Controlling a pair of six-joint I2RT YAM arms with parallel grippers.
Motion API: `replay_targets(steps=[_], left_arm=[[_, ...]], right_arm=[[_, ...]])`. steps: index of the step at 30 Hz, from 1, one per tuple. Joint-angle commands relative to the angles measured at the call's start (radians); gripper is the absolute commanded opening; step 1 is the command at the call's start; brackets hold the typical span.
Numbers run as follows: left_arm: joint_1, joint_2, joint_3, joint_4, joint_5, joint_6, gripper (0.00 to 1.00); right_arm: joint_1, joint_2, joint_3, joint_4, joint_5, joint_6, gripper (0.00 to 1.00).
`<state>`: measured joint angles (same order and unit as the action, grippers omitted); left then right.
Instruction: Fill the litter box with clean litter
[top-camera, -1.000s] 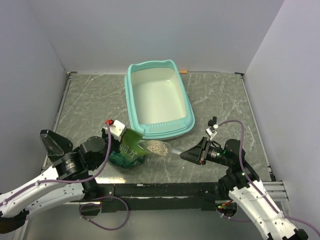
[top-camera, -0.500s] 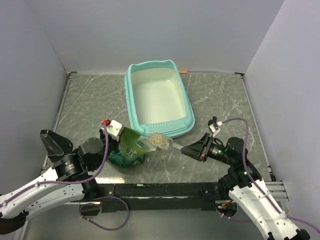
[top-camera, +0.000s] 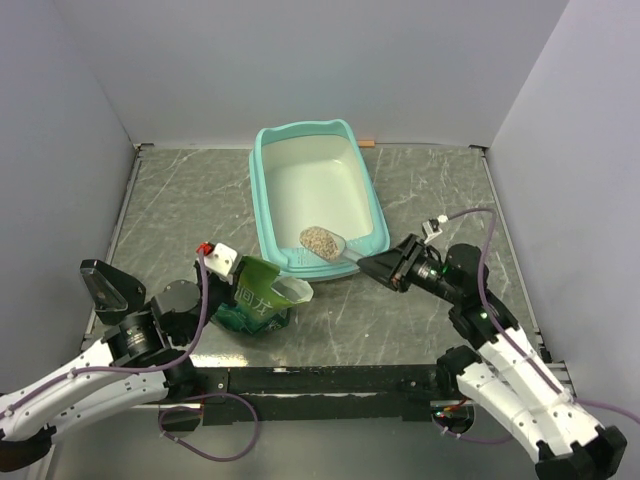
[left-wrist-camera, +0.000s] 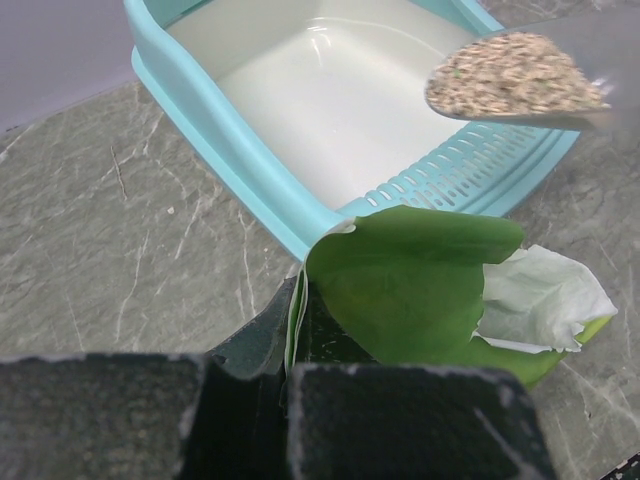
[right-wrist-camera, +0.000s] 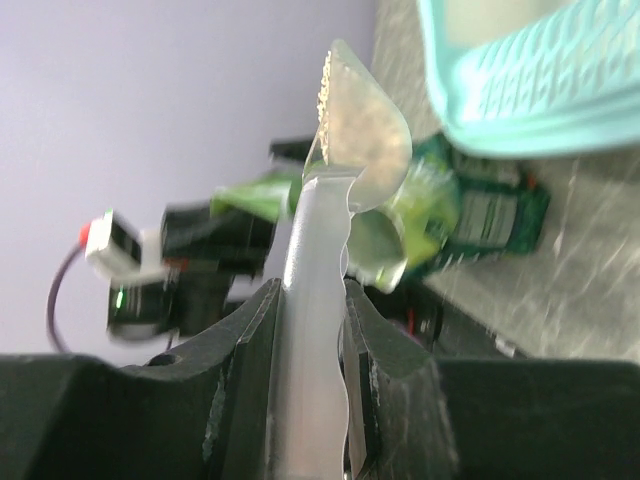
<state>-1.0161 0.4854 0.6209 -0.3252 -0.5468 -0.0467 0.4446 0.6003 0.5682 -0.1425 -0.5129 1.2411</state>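
The turquoise litter box (top-camera: 262, 200) stands at the back middle, its whitish floor bare. My right gripper (top-camera: 385, 267) is shut on the handle of a clear plastic scoop (top-camera: 345, 255), which carries a heap of clean litter (top-camera: 320, 239) above the box's near slotted end. From the left wrist the litter (left-wrist-camera: 515, 85) hangs over the box (left-wrist-camera: 220, 150). My left gripper (left-wrist-camera: 290, 345) is shut on the top edge of the green bag (left-wrist-camera: 410, 290), holding its mouth open. The right wrist view shows the scoop (right-wrist-camera: 355, 140) edge-on between my fingers (right-wrist-camera: 258, 330).
The green bag (top-camera: 258, 300) stands on the marble-patterned table just in front of the box's near left corner. Grey walls close in the table on three sides. A small orange piece (top-camera: 369, 142) lies at the back wall behind the box.
My right gripper has lifted the loaded scoop from beside the bag's mouth up and back, over the box's near end. The left gripper has shifted slightly left with the bag edge.
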Motion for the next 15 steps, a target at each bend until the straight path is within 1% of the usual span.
replay_targets(steps=[1, 3, 4, 6, 7, 9, 10, 11, 12, 13, 14, 15], left_arm=[[-0.002, -0.019, -0.009, 0.052, 0.005, -0.025, 0.01], [-0.001, -0.021, -0.013, 0.054, 0.01, -0.021, 0.01], [-0.001, -0.022, -0.013, 0.052, 0.01, -0.019, 0.01], [-0.001, -0.025, -0.016, 0.054, 0.021, -0.022, 0.01], [-0.001, -0.028, -0.016, 0.055, 0.028, -0.024, 0.01], [-0.001, -0.034, -0.016, 0.054, 0.037, -0.031, 0.01], [-0.001, -0.042, -0.016, 0.055, 0.042, -0.03, 0.01], [-0.002, -0.047, -0.018, 0.054, 0.045, -0.033, 0.01], [-0.003, -0.053, -0.021, 0.057, 0.05, -0.032, 0.01], [-0.001, -0.065, -0.023, 0.06, 0.05, -0.03, 0.01], [-0.001, -0.07, -0.023, 0.058, 0.05, -0.031, 0.01], [-0.001, -0.077, -0.024, 0.063, 0.051, -0.033, 0.01]], right_arm=[[-0.001, 0.126, 0.088, 0.136, 0.109, -0.002, 0.0], [-0.001, 0.182, 0.11, 0.168, 0.134, -0.021, 0.0], [-0.003, 0.243, 0.13, 0.193, 0.143, -0.028, 0.0], [-0.003, 0.309, 0.154, 0.207, 0.178, -0.06, 0.0], [-0.003, 0.373, 0.179, 0.213, 0.194, -0.071, 0.0], [-0.003, 0.444, 0.209, 0.224, 0.215, -0.109, 0.0], [-0.004, 0.514, 0.257, 0.215, 0.229, -0.135, 0.0], [-0.004, 0.551, 0.292, 0.157, 0.246, -0.166, 0.0], [-0.004, 0.59, 0.332, 0.118, 0.276, -0.233, 0.0], [-0.006, 0.669, 0.42, 0.078, 0.284, -0.273, 0.0], [-0.006, 0.708, 0.47, 0.029, 0.304, -0.307, 0.0], [-0.004, 0.746, 0.516, -0.056, 0.329, -0.378, 0.0]])
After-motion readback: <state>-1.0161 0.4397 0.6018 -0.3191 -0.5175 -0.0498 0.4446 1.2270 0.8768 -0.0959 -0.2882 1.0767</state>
